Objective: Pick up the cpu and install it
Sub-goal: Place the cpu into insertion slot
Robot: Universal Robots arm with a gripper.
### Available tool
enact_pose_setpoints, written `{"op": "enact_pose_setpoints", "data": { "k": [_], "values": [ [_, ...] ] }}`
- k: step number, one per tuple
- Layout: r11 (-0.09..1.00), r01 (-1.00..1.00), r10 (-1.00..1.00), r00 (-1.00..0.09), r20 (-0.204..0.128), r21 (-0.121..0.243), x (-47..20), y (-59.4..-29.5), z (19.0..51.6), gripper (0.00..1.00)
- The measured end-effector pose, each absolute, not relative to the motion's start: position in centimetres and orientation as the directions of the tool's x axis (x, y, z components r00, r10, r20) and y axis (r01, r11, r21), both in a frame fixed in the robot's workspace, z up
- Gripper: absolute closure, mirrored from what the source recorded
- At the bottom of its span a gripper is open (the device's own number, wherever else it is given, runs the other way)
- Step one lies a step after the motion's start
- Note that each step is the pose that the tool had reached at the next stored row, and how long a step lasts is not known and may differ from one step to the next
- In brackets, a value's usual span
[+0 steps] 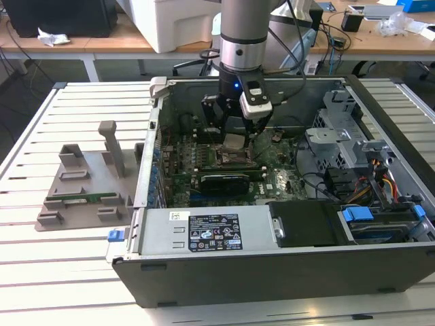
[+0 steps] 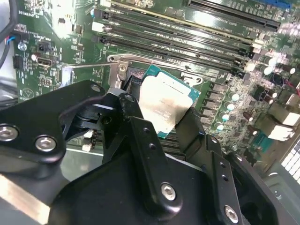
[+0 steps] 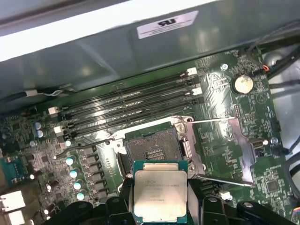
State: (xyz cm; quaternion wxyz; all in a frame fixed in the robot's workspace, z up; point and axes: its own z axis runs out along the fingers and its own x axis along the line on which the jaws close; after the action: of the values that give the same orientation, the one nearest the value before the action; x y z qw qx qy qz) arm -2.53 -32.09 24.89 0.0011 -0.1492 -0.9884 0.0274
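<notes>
Inside the open computer case (image 1: 272,272) on the slatted table (image 1: 68,272), the gripper (image 1: 233,138) is parked over the motherboard (image 1: 275,180). The cpu (image 3: 159,194) is pinched by its edges between the two black fingers (image 2: 143,136), which are closed only as far as the chip's width. The cpu is held flat, silver top up, over the open socket (image 3: 152,150) and not seated in it yet, with the socket's metal lid (image 3: 241,150) flipped aside and the memory slots (image 3: 126,101) lined up just beyond.
</notes>
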Motion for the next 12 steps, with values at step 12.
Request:
{"op": "enact_pose_setpoints", "data": {
  "k": [12],
  "values": [
    [0.884, 0.462, 0.462, -0.887, -0.011, -0.068, -2.53, -32.09, 24.88, 0.45]
  ]
}}
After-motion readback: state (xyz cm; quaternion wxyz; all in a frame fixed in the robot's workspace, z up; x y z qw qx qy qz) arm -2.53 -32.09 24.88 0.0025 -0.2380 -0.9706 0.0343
